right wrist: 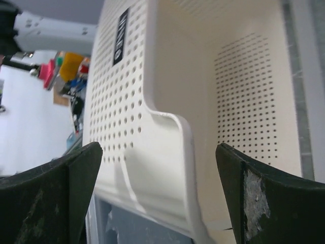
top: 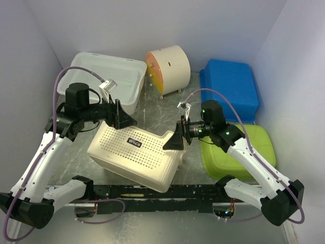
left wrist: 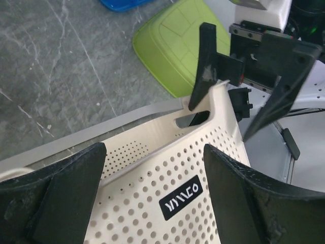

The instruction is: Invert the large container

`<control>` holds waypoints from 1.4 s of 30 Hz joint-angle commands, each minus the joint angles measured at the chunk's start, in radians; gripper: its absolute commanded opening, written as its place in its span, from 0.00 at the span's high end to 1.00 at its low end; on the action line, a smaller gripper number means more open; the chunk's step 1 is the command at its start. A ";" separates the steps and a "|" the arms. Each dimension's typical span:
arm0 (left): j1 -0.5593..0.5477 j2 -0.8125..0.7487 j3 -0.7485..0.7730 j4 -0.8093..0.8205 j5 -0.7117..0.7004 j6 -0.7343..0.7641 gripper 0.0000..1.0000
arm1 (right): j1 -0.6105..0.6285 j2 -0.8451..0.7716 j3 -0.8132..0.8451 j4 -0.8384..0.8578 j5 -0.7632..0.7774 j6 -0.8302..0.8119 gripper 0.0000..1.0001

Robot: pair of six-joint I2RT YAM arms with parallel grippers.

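OK, the big cream basket [top: 134,155] sits mid-table, right in front of both arms. It's tipped so the long wall w/ the black label faces up, so not mouth-down yet, I'd say. Its long axis runs across the table, L to R, on a slight slant: left end further back, right end closer to the arm bases. That's the thing to watch, cos there's a claw at each short end. L claw [top: 124,118] is at the far-left end, fingers spread wide, w/ the labelled wall showing between them in its own cam; no pinch that I can see. R claw [top: 172,140] is at the opposite end, the one w/ the handle slot. It's spread wide too, the curved rim running up between its fingers, and one tip looks to be touching the rim. So the basket lies btw the two claws, each pointing inward along that axis, neither clearly nearer. My guess: the roll goes about that axis, so both must close on their ends first. Green tub [top: 254,147] sits just beside the R end, so it's tight there if the basket swings that way.
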 commanded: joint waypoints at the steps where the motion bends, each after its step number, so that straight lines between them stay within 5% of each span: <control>1: -0.019 -0.005 -0.024 0.030 -0.016 -0.024 0.11 | 0.034 -0.069 -0.026 0.054 -0.100 -0.012 0.07; 12: -0.037 0.012 -0.057 0.089 -0.016 -0.034 0.11 | 0.049 -0.106 -0.016 -0.103 -0.030 -0.025 1.00; 22: -0.047 0.018 0.028 0.017 -0.103 -0.020 0.10 | 0.048 -0.152 -0.067 -0.013 0.219 0.176 1.00; 29: -0.048 -0.045 0.037 0.106 -0.216 -0.178 0.08 | 0.045 -0.139 -0.133 -0.058 0.469 0.365 1.00; 38: -0.047 -0.048 0.149 -0.104 -0.462 -0.154 0.08 | -0.121 -0.244 -0.424 0.256 0.266 0.718 1.00; 42: -0.047 -0.121 0.064 -0.041 -0.538 -0.299 0.08 | -0.197 -0.276 -0.427 0.148 0.276 0.685 1.00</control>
